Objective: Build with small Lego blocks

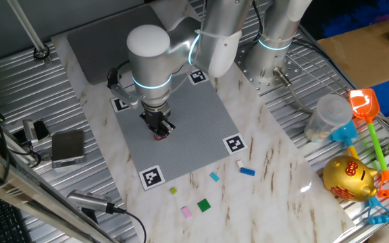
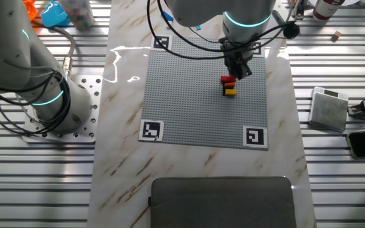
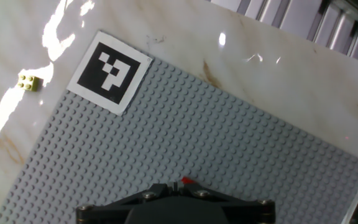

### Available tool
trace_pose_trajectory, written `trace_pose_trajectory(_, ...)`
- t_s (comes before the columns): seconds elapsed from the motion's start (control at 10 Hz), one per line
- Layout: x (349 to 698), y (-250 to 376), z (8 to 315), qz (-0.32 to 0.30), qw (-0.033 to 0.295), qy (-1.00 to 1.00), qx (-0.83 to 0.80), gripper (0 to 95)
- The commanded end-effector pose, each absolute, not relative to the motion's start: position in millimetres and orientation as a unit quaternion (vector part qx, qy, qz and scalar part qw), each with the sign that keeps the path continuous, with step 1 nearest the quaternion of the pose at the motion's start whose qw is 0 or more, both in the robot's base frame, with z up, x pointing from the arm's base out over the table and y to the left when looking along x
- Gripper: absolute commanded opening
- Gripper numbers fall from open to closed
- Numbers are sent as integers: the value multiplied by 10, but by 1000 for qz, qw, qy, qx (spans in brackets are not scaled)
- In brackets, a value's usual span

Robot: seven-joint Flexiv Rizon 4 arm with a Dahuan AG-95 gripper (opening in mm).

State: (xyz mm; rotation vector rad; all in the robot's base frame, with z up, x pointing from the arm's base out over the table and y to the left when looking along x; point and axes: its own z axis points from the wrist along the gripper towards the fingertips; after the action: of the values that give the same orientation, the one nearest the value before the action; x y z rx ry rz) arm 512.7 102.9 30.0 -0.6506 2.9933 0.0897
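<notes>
While the arm hangs over the grey studded plate, the gripper sits low at a small stack of bricks, red over orange over yellow, standing on the plate. Fingers look close together at the red top brick; whether they clamp it, cannot tell. Judged step: pressing or seating that brick. Next probably a fetch among the loose bricks off the plate, green, pink, blue, a yellow brick.
</notes>
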Motion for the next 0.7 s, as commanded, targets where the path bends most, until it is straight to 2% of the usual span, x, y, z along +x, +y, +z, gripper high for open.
trace_pose_trajectory(0.1,5136,1023,277,28,39,976,-213,0)
trace_pose_trajectory(0.7,5149,999,221,30,41,975,-216,0)
